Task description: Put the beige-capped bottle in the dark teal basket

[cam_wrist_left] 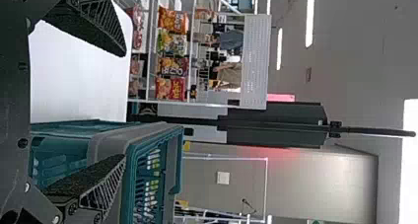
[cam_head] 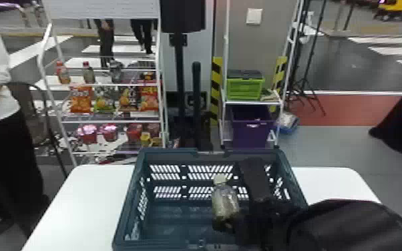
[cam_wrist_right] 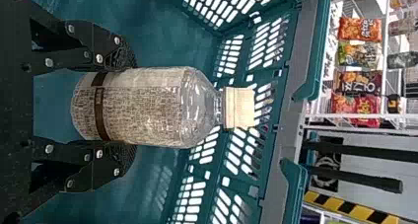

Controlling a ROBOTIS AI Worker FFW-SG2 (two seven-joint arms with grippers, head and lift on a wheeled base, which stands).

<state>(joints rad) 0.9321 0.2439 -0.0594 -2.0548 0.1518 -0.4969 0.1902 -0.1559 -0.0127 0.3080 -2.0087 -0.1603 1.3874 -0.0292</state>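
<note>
In the head view my right gripper is inside the dark teal basket, shut on the lower part of the beige-capped bottle. The bottle stands roughly upright with its cap up, leaning a little. Seen from the right wrist, the gripper has a finger pressed on each side of the bottle, with the teal basket wall beyond the cap. Whether the bottle's base touches the basket floor I cannot tell. In the left wrist view my left gripper is open with nothing between its fingers, near the basket.
The basket rests on a white table. Behind it on the left stands a rack of snacks, cups and bottles. A second rack at the back right holds a green crate and a purple bin. A person stands at the far left.
</note>
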